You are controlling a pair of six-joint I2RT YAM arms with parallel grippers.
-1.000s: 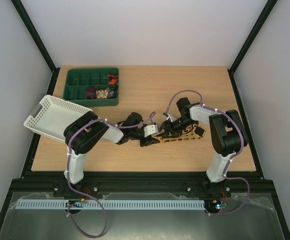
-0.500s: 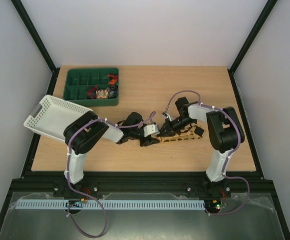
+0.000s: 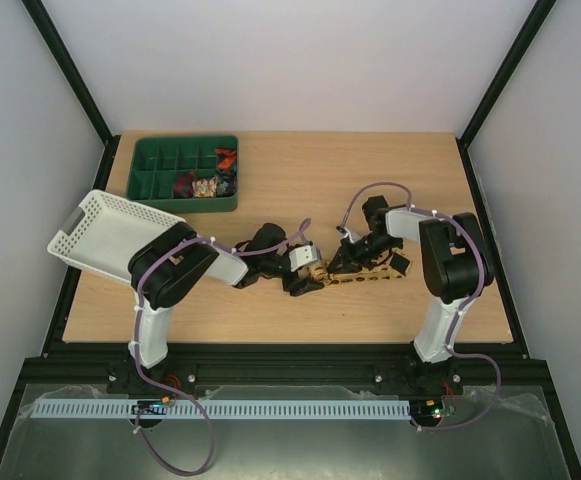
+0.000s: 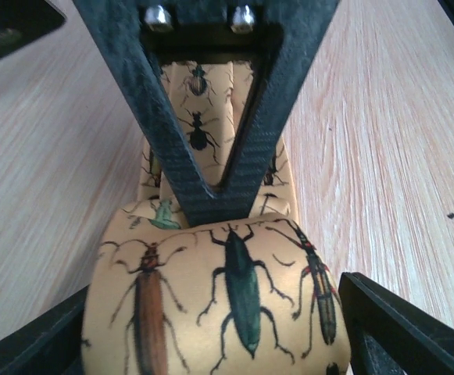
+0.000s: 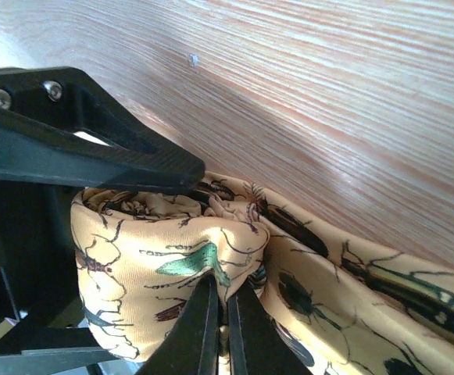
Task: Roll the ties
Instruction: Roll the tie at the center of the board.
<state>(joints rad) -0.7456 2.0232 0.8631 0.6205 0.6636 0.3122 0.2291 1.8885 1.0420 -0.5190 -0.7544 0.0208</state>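
Rolling midway: right end effector (image 5: 223,312) pinched tight on the tan-gold beetle-printed fabric necktie (image 5: 156,234), left end effector (image 4: 211,336) gaping around its coil; next, likely, a regrip and turn.

Change of grip on the tie over the last second.
The right gripper (image 5: 220,316), open a second earlier, has been closed on a fold of the tie (image 5: 148,242) and shifted slightly rightward. The left gripper (image 4: 219,336) has been widened about the coil.
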